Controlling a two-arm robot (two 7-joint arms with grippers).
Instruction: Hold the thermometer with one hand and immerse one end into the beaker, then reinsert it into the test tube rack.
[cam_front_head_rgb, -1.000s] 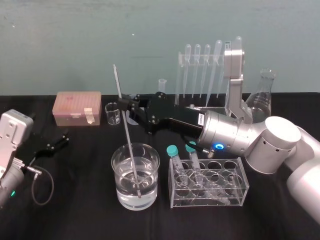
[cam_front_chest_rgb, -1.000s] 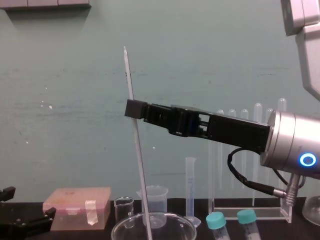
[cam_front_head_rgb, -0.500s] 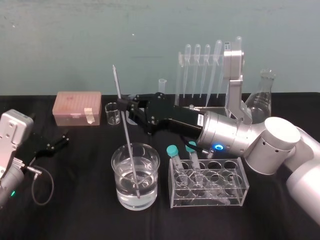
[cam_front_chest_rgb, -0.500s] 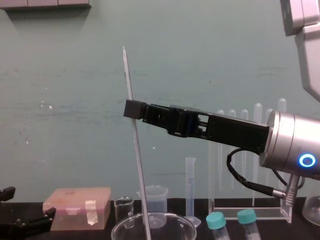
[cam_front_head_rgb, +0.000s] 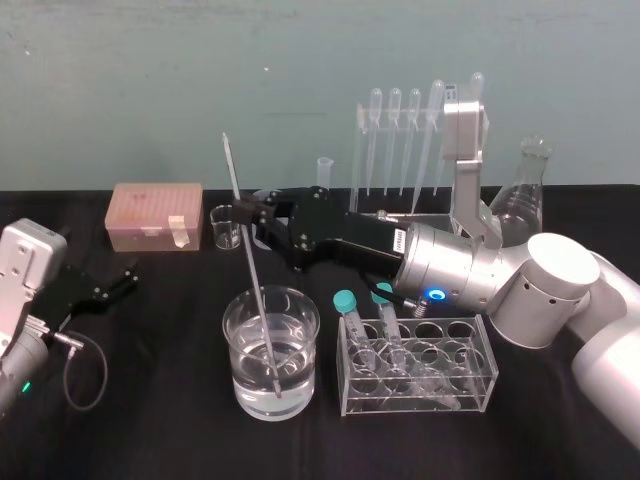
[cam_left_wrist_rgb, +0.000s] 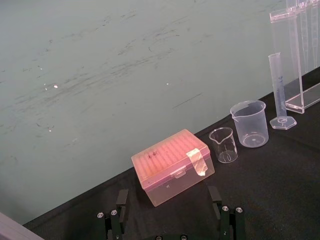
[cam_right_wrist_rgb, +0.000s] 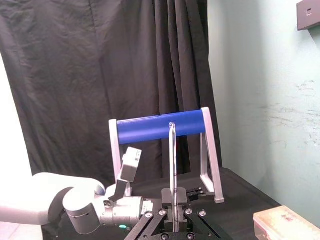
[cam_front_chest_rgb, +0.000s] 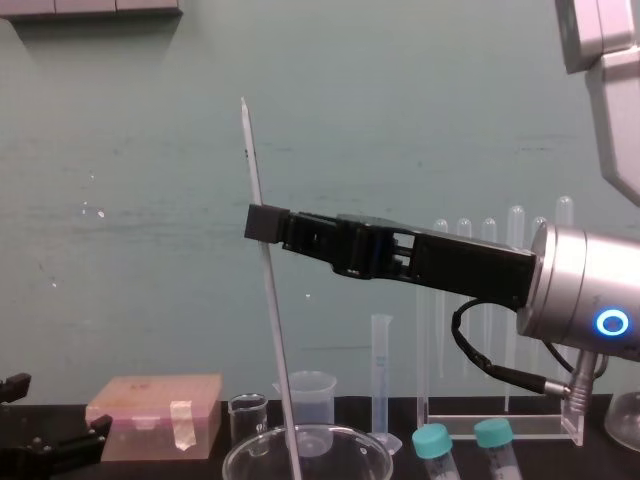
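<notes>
Little had changed, we noted: the right gripper (cam_front_head_rgb: 250, 212), clamped on the thermometer (cam_front_head_rgb: 253, 270), drifted slightly left, tip still in the beaker (cam_front_head_rgb: 232, 345), leaving the test tube rack (cam_front_head_rgb: 357, 160) step pending; the left gripper (cam_front_head_rgb: 116, 281) idled with its fingers apart.

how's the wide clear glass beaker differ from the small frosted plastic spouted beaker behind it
The wide clear glass beaker holds water and the tip of the thin white thermometer, gripped by the right gripper; the small frosted plastic spouted beaker looks empty, narrower, farther back. Both stand upright.
</notes>
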